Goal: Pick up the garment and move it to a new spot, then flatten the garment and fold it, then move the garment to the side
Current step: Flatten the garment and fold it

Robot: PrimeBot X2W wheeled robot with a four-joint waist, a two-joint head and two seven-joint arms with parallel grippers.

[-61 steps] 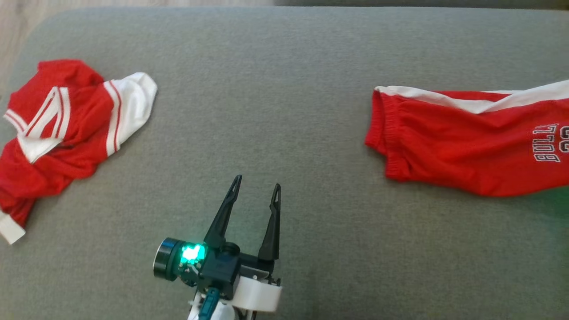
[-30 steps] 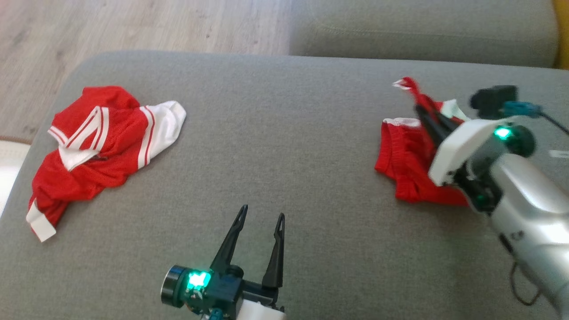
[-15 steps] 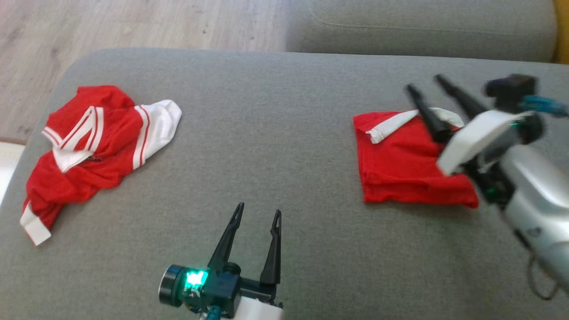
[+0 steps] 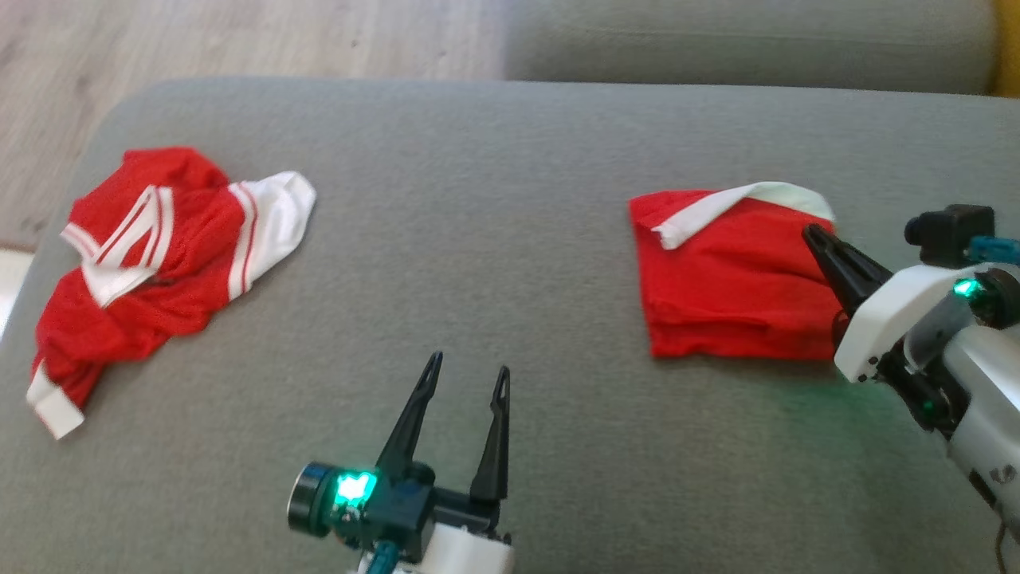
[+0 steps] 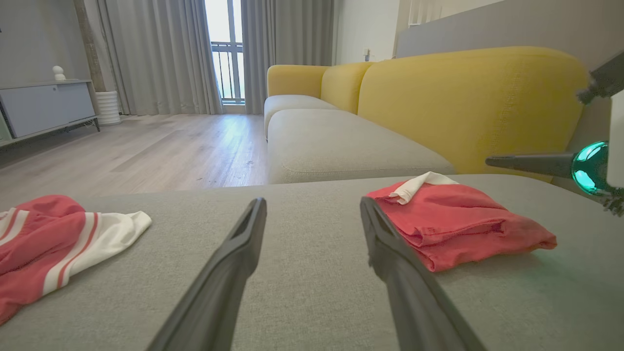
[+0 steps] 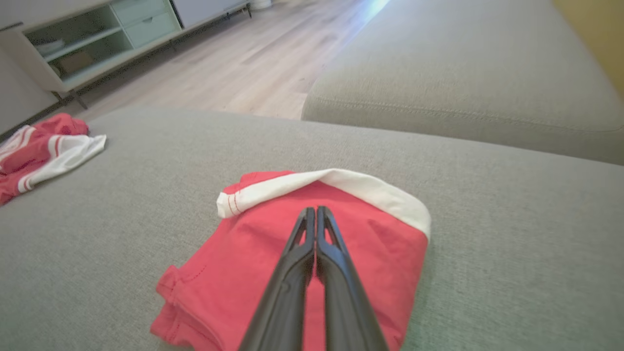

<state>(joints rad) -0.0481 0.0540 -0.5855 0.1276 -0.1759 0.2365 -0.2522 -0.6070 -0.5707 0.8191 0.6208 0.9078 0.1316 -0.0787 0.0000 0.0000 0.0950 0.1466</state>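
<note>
Garment (image 4: 733, 279) is lying folded into a compact red block on the right part of the grey cushion (image 4: 494, 239). Its white band is curling over the far edge, and its layered edges are facing us. We are holding our right gripper (image 4: 811, 233) over the garment's right side with the two dark fingers pressed together and nothing pinched between them. In the right wrist view the joined fingers (image 6: 312, 253) are pointing across the red cloth toward the white band. In the left wrist view they are appearing raised clear of the fabric. We are keeping our left gripper (image 4: 468, 367) low at the near edge of the cushion. Its fingers are standing well apart and empty, aiming across bare upholstery between the two pieces of clothing. A crumpled red-and-white shirt (image 4: 159, 255) is sitting at the cushion's far left, well apart from the garment. Beyond the cushion we are seeing a second grey seat (image 4: 741, 40), wooden flooring (image 4: 239, 40) and a yellow backrest (image 5: 463, 97).
</note>
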